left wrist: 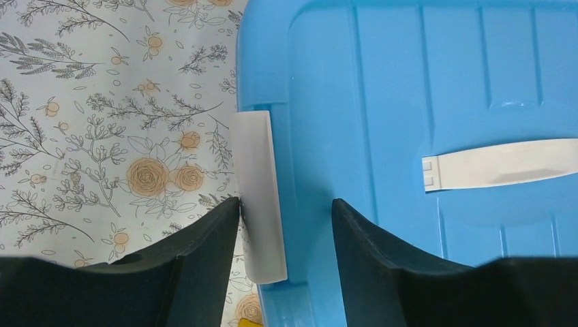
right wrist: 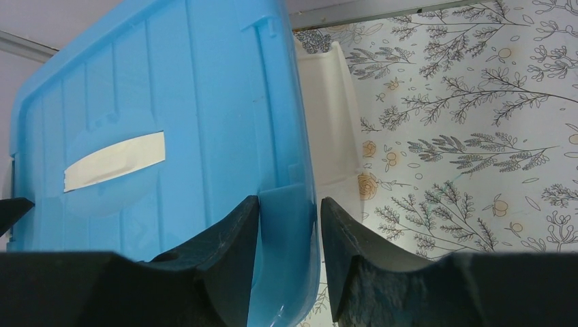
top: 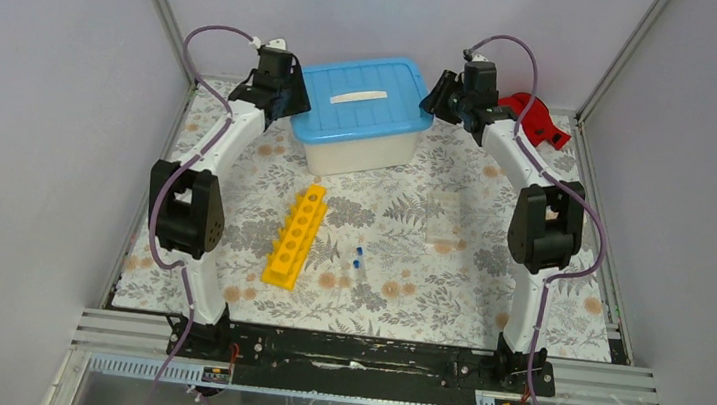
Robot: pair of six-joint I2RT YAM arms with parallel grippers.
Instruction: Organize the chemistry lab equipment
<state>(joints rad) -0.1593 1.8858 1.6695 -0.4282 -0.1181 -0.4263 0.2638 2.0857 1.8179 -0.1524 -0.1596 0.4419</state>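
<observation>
Straddling the white clip [left wrist: 259, 197] on the blue lid [left wrist: 409, 68], the left hand [left wrist: 286, 204] sits half-wide — grip cannot be told; right hand [right wrist: 290, 201] straddles the lid's edge — tape strip [left wrist: 497, 163] shows nothing legible.

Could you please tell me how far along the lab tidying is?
Nothing looks finished: the yellow rack lies with two blue-capped tubes loose beside it. Hands: the right end effector straddles the edge of the blue lid of the tub, while the left end effector straddles its white latch. Left: opening the tub, then presumably organizing the equipment.
</observation>
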